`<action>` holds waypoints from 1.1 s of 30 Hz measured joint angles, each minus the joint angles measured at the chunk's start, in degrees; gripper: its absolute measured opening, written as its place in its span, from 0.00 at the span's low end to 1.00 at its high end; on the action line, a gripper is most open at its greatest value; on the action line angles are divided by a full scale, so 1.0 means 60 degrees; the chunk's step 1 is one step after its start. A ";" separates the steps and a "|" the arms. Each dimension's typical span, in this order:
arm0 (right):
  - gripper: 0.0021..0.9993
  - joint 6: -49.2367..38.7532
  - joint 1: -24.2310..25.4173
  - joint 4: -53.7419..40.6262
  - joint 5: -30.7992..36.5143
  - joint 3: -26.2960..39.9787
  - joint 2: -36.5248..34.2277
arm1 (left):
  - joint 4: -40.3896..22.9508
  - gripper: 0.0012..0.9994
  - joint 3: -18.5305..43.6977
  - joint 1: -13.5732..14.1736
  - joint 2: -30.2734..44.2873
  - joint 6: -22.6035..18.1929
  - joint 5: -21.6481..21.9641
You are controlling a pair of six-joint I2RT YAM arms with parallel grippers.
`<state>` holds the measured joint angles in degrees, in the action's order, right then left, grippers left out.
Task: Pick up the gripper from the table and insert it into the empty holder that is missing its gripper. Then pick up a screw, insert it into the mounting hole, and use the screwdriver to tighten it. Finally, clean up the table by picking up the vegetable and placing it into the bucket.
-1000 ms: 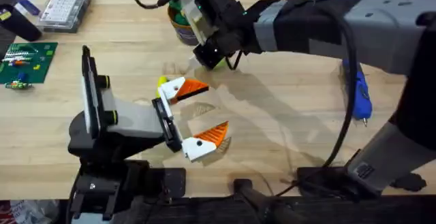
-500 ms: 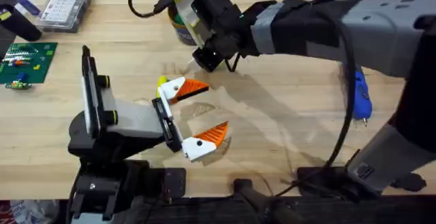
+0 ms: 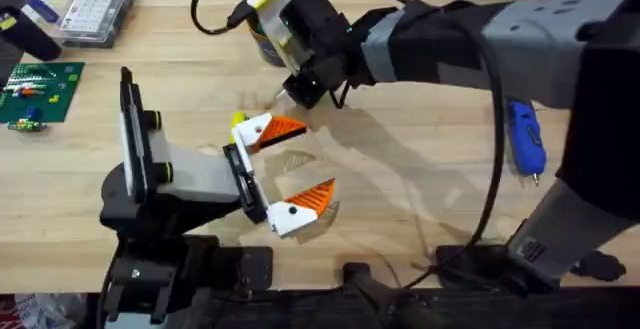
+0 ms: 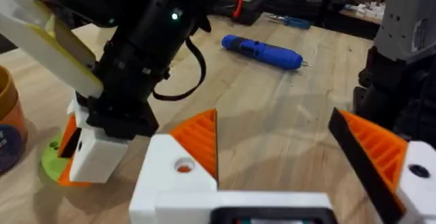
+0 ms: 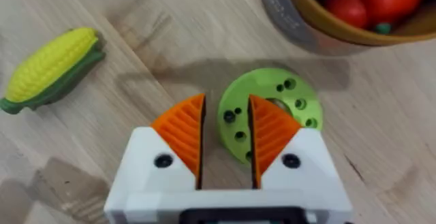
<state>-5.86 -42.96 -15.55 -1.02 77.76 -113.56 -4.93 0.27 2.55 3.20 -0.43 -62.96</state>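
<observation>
Lime-green and flat on the bench (image 5: 82, 149) just beside the bucket (image 5: 320, 26), the round disc is sitting with its edge between the right claw's (image 5: 226, 146) narrowly parted pads, which are risking skidding off so thin a rim.
</observation>
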 joint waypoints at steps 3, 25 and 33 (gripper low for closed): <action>0.34 -0.0021 0.0000 0.0030 0.0019 0.0004 -0.0012 | 0.0000 0.99 0.0000 0.0000 0.0000 0.0001 0.0000; 0.00 -0.0067 0.0000 0.0025 0.0088 0.0007 -0.0040 | 0.0000 0.99 0.0000 0.0000 0.0000 0.0001 0.0004; 0.00 -0.0064 0.0000 -0.0713 0.0088 0.0124 0.0141 | -0.0001 0.99 0.0000 0.0000 0.0000 0.0001 0.0005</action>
<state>-6.24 -42.96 -19.83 -0.49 78.50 -112.71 -4.94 0.27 2.55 3.20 -0.43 -62.93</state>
